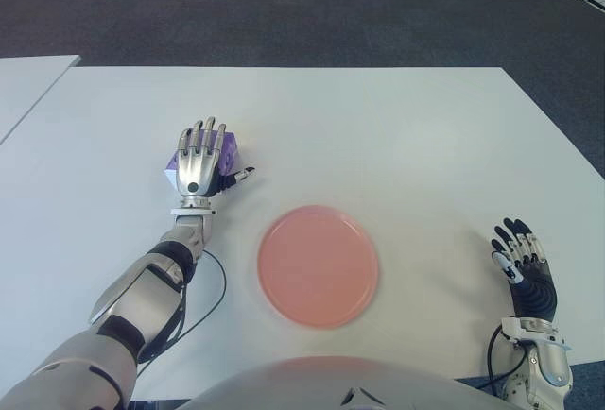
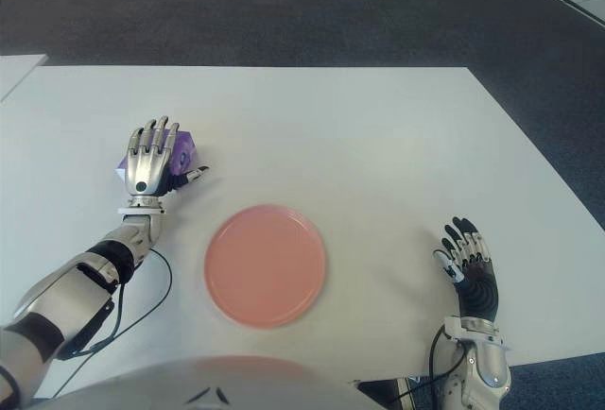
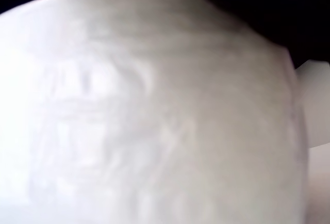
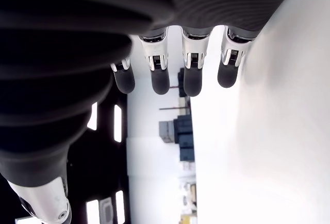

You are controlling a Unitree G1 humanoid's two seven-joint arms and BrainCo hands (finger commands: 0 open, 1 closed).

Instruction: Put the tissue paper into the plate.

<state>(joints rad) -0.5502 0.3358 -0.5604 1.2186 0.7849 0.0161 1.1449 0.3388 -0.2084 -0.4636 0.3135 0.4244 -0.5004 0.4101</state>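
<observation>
a white table (image 1: 397,136) fills most of the eye views, with dark grey carpet (image 1: 284,4) beyond its far edge and the corner of a second white table (image 1: 24,84) showing at the far left. on the main table there are two loose things: one pink plate (image 1: 319,265) and one purple tissue pack (image 1: 230,152). two robot hands are in view as well.

the plate is round, shallow and lies flat near the robot's body, a little left of the table's middle. nothing is in it; its pink inside is bare from rim to rim.

the tissue pack sits on the table beyond and to the left of the plate, well apart from it. the left hand (image 1: 199,164) lies palm down on top of the pack, its four fingers stretched forward over it and the thumb pointing out to the right, toward the plate side. purple shows past the hand on both sides. whether the fingers actually grip the pack cannot be told; the left wrist view is filled by a blurred pale surface and shows no fingers.

the right hand (image 2: 470,268) shows to the right of the plate, near the table's near edge, holding nothing, its fingers (image 4: 160,74) straight and slightly spread.
</observation>
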